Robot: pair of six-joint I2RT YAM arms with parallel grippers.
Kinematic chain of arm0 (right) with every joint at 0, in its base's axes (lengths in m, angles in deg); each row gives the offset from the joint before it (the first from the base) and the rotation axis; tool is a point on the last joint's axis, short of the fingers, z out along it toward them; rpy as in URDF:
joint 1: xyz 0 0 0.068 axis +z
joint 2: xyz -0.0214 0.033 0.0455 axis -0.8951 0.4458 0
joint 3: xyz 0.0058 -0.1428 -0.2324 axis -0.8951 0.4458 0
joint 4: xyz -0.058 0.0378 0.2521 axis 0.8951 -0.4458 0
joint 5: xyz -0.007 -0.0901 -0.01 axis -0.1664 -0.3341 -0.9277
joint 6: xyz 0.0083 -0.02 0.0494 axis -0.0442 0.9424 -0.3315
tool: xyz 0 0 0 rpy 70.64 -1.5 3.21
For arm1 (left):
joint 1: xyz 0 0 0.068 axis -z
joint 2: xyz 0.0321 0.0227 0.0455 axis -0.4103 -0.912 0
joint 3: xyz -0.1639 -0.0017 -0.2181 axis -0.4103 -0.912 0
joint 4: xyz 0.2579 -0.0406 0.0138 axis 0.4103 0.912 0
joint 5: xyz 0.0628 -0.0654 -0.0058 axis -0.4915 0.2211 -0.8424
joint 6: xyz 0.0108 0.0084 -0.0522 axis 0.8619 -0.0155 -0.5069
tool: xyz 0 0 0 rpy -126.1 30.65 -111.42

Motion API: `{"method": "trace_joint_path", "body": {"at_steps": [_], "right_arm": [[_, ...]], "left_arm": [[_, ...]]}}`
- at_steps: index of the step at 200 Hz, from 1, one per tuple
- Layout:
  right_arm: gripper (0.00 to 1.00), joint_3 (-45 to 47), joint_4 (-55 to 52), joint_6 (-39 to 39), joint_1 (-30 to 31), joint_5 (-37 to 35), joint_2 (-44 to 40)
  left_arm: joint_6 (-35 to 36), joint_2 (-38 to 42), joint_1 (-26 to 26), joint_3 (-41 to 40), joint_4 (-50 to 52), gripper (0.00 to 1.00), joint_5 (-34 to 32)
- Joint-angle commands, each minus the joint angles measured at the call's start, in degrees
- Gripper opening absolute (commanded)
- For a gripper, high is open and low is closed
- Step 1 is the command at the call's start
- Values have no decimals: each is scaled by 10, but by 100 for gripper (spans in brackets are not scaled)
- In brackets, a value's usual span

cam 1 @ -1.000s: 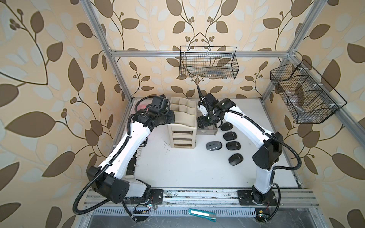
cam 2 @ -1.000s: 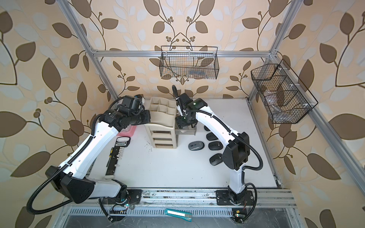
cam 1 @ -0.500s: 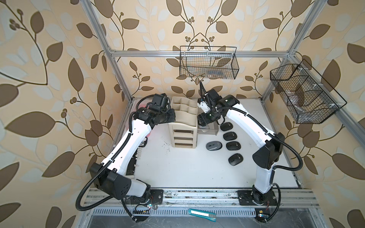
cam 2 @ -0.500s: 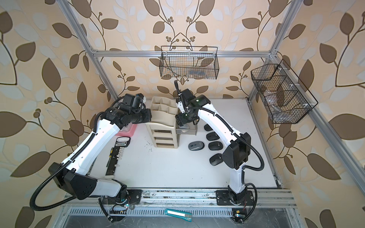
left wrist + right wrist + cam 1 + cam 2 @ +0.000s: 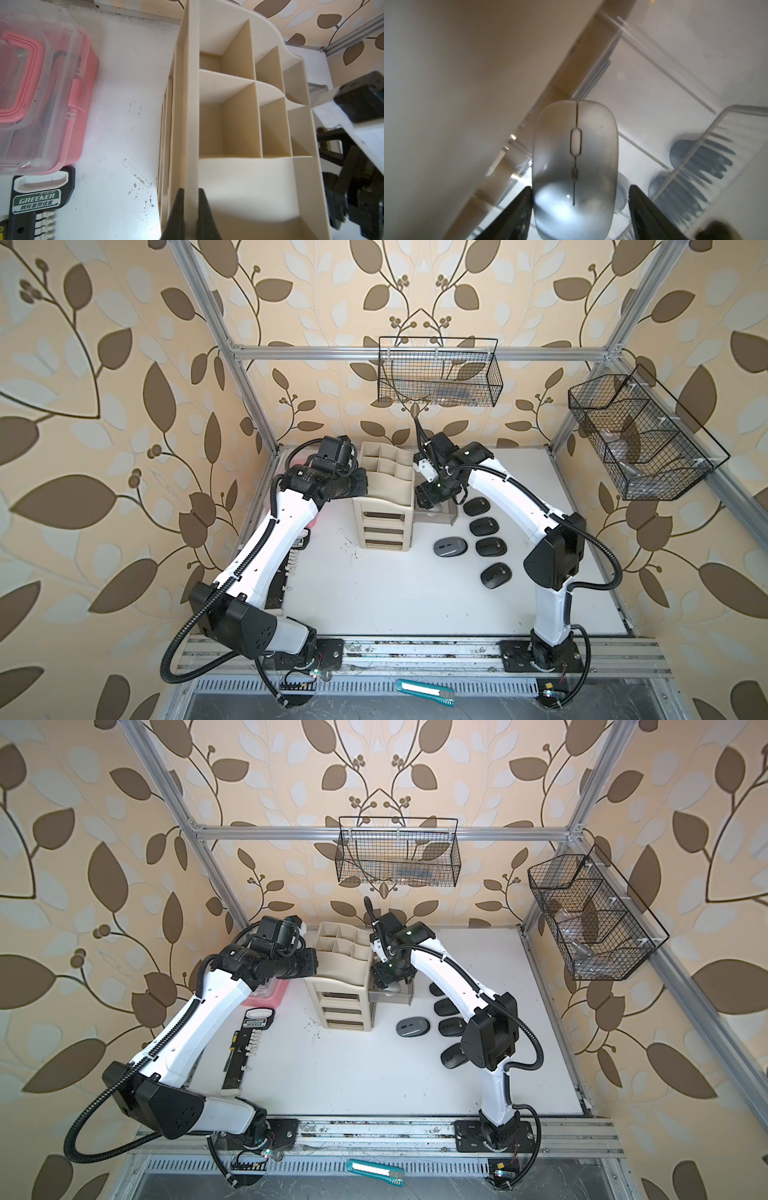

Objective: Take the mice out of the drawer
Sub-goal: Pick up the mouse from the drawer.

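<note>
- My right fingers (image 5: pixel 525 203) straddle the silver mouse (image 5: pixel 575 158) at the open drawer (image 5: pixel 449 519): one touches, other gapped; can't tell if gripping.
- My left fingers (image 5: pixel 178 203) clenched on organizer (image 5: pixel 228 116) wall.

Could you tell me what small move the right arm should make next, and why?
Probably close the right gripper on the silver mouse. Its fingers flank the mouse in the clear drawer, one touching and a gap showing at the other, so it is not gripped yet. The left gripper is clamped on the organizer wall, steadying it.
</note>
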Motion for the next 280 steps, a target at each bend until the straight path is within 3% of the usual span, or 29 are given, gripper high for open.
{"method": "trace_joint_path", "body": {"at_steps": [1, 39, 62, 85, 128, 159, 206, 280], "right_arm": [[72, 32, 41, -23, -15, -8, -21], [78, 11, 26, 32, 13, 32, -4], [78, -7, 5, 21, 15, 6, 20], [77, -10, -5, -13, 13, -20, 29], [69, 7, 25, -111, 27, 27, 29], [67, -25, -4, -153, 42, -2, 58], [52, -55, 12, -147, 42, -14, 49], [50, -150, -23, -85, 27, -2, 5]], "left_arm": [[-5, 11, 9, 33, -44, 0, 78], [-5, 5, 9, 38, -46, 0, 80], [-11, 2, 9, 42, -43, 0, 76], [-15, 4, 9, 39, -42, 0, 62], [-27, 6, 9, 32, -50, 0, 47], [-30, 8, 9, 30, -52, 0, 37], [-24, 10, 9, 29, -46, 0, 32], [3, 3, -3, 56, 11, 0, 35]]}}
